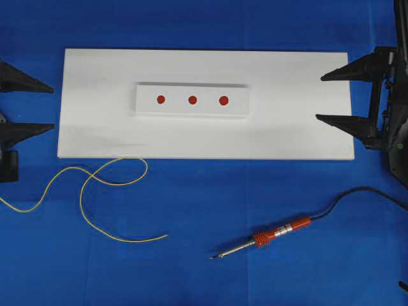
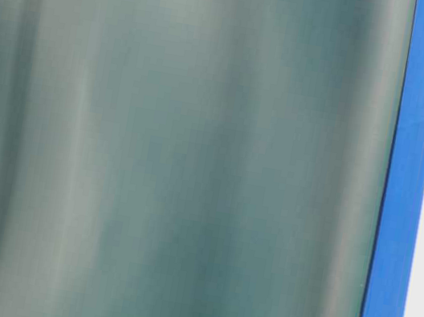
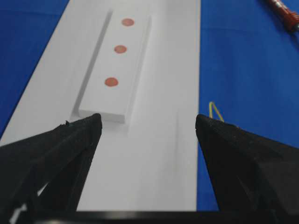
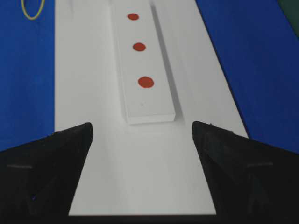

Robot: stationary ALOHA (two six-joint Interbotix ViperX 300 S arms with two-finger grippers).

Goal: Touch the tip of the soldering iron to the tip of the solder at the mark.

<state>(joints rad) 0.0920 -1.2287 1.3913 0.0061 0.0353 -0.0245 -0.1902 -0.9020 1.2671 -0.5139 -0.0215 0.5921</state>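
The soldering iron (image 1: 274, 237) lies on the blue cloth at the front right, with its dark tip (image 1: 212, 257) pointing left; its red handle (image 3: 284, 13) shows in the left wrist view. The solder (image 1: 95, 185), a thin yellow wire, curls on the cloth at the front left, and a bit of the solder (image 3: 216, 111) (image 4: 32, 11) shows in each wrist view. The mark (image 1: 161, 99) (image 3: 111, 82) (image 4: 133, 17) is the left-end red dot on the white strip (image 1: 191, 109). My left gripper (image 1: 53, 108) (image 3: 148, 122) stands open at the board's left edge. My right gripper (image 1: 319, 97) (image 4: 142, 128) stands open over the board's right end. Both are empty.
The strip sits on a wide white board (image 1: 204, 140) on the blue cloth. The iron's black cord (image 1: 357, 192) runs off to the right. A blurred grey-green surface (image 2: 172, 152) fills most of the table-level view, with three red dots at its right edge.
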